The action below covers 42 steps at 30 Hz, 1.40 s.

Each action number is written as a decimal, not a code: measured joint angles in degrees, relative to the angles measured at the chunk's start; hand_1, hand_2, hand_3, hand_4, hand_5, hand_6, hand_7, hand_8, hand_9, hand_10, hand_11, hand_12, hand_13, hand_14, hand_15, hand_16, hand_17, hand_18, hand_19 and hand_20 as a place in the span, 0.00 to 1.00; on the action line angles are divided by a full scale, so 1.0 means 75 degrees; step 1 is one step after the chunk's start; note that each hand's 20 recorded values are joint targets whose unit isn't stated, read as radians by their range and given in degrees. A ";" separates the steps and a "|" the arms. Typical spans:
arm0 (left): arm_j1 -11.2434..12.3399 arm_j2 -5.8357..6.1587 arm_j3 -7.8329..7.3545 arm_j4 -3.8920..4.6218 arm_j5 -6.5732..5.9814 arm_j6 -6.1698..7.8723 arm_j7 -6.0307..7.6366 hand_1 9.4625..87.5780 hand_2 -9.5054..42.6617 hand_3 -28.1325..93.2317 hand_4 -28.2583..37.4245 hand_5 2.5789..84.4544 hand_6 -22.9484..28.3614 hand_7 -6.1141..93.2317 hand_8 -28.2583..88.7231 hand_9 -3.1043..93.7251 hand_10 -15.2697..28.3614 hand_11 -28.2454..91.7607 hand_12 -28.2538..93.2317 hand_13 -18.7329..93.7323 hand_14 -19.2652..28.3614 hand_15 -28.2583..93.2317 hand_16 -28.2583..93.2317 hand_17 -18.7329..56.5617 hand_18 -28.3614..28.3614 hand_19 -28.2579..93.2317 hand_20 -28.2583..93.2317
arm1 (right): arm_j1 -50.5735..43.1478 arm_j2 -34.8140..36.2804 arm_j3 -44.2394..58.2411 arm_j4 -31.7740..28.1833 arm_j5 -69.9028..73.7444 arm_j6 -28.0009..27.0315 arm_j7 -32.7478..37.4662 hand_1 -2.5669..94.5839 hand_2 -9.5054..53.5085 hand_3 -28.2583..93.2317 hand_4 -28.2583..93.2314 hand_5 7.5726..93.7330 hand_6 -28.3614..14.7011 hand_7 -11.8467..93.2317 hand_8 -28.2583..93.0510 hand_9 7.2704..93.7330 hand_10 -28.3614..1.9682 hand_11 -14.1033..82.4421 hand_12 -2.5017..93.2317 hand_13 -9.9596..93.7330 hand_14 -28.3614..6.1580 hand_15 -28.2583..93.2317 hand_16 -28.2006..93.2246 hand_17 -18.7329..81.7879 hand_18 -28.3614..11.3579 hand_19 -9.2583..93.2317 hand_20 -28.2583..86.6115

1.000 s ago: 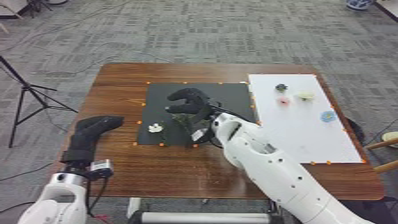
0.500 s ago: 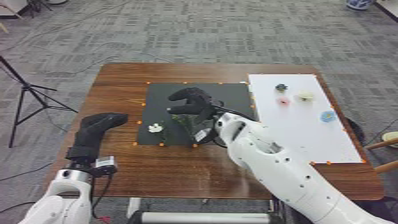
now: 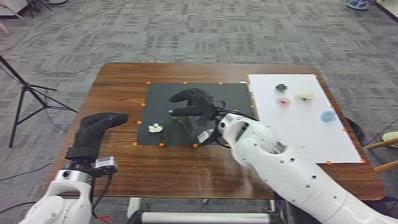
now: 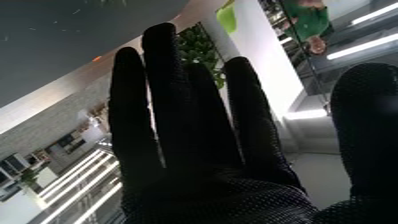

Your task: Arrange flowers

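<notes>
In the head view my right hand is over the black mat, its fingers and thumb spread apart. Green stems lie below its thumb side; whether they touch the hand I cannot tell. A white flower lies on the mat's near left part. The white board holds a dark blue flower, a pink flower, a cream flower and a light blue flower. My left hand is left of the mat. The right wrist view has my right hand with straight fingers, green leaves behind them.
The white board lies along the right side of the brown table. Orange markers edge the mat and board. A black tripod stands on the floor at the left, and a chair at the right.
My right forearm has shifted a little to the right, while the right hand stays over the mat. My left hand has moved slightly to the right.
</notes>
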 measured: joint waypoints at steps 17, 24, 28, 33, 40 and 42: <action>-0.0178 0.0026 0.0030 -0.0179 0.0297 0.0569 0.0002 0.26 0.07 0.82 0.12 0.75 0.45 0.32 0.16 0.61 0.67 0.46 0.36 0.55 0.73 0.45 0.25 0.34 0.73 0.40 0.44 | -0.0291 -0.0072 0.0897 -0.0100 0.0176 -0.0183 0.0093 0.25 0.23 0.78 0.09 0.50 0.57 0.21 0.16 0.47 0.41 0.21 0.15 0.62 0.32 0.43 0.46 0.44 0.19 0.56 0.59; 0.0973 -0.0056 -0.1036 -0.0919 0.0281 0.1169 0.0092 0.26 0.07 0.82 0.13 0.75 0.44 0.32 0.16 0.62 0.67 0.46 0.36 0.55 0.74 0.45 0.25 0.34 0.73 0.40 0.44 | -0.0416 0.0129 0.1067 -0.0298 0.0325 -0.0280 0.0271 0.24 0.23 0.77 0.10 0.50 0.58 0.22 0.16 0.48 0.42 0.21 0.15 0.62 0.32 0.43 0.46 0.44 0.19 0.56 0.59; 0.1603 -0.0154 -0.1165 -0.0984 0.0258 0.1440 0.0201 0.26 0.07 0.82 0.13 0.76 0.44 0.33 0.16 0.63 0.67 0.46 0.36 0.55 0.74 0.45 0.25 0.34 0.73 0.40 0.44 | -0.0526 0.0331 0.1220 -0.0418 0.0403 -0.0295 0.0360 0.24 0.23 0.77 0.10 0.51 0.58 0.22 0.16 0.48 0.42 0.21 0.15 0.62 0.31 0.43 0.45 0.44 0.19 0.56 0.59; 0.2036 -0.0400 -0.0981 -0.0855 -0.0052 0.2363 0.0461 0.25 0.07 0.83 0.13 0.76 0.43 0.33 0.16 0.63 0.67 0.46 0.36 0.55 0.73 0.45 0.25 0.34 0.73 0.40 0.44 | -0.0666 0.0556 0.1384 -0.0497 0.0504 -0.0297 0.0477 0.24 0.23 0.77 0.10 0.51 0.58 0.22 0.16 0.48 0.42 0.21 0.15 0.61 0.31 0.44 0.45 0.44 0.19 0.57 0.59; 0.1887 -0.0533 -0.0665 -0.0300 -0.0793 0.2879 0.0718 0.24 0.06 0.83 0.12 0.76 0.43 0.34 0.16 0.63 0.66 0.46 0.36 0.54 0.73 0.45 0.25 0.34 0.72 0.39 0.44 | -0.0748 0.0711 0.1399 -0.0487 0.0519 -0.0300 0.0539 0.24 0.23 0.77 0.10 0.51 0.59 0.22 0.16 0.48 0.42 0.21 0.15 0.61 0.32 0.44 0.45 0.44 0.19 0.57 0.59; 0.1761 -0.0536 -0.0582 -0.0165 -0.0852 0.3031 0.0870 0.23 0.06 0.84 0.12 0.76 0.43 0.34 0.16 0.63 0.66 0.46 0.36 0.54 0.73 0.45 0.25 0.34 0.71 0.39 0.43 | -0.0763 0.0709 0.1400 -0.0485 0.0519 -0.0312 0.0534 0.24 0.23 0.77 0.10 0.51 0.59 0.23 0.16 0.48 0.42 0.21 0.15 0.61 0.32 0.44 0.45 0.44 0.19 0.57 0.59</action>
